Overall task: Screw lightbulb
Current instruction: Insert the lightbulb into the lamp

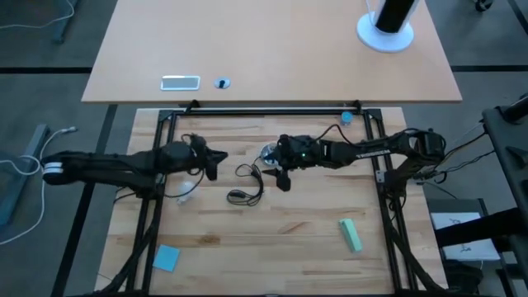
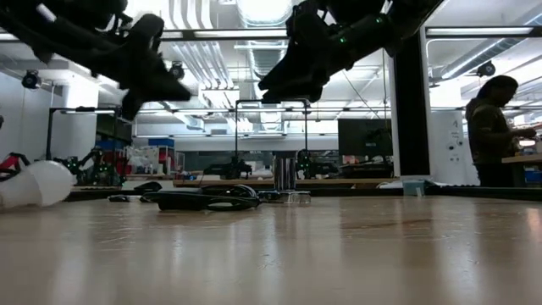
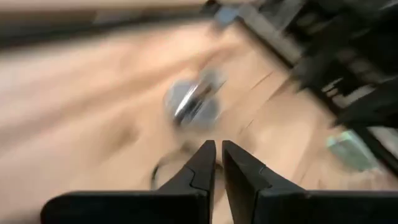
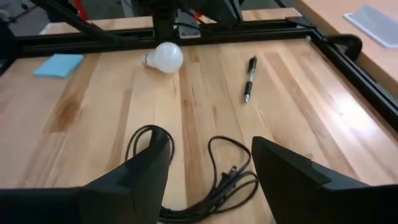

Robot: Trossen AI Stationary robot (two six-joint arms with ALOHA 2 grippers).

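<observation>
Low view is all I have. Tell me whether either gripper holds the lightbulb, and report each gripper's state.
Observer: Neither holds it. The lightbulb lies on its side on the wooden table, close by the left arm, with nothing touching it.
Operator: Give me the left gripper.
Observer: The left gripper is shut on nothing, pointing toward the round silver socket.
Operator: Now the right one.
Observer: The right gripper is open and empty, hanging over the black cord, with the lightbulb farther ahead of it.
</observation>
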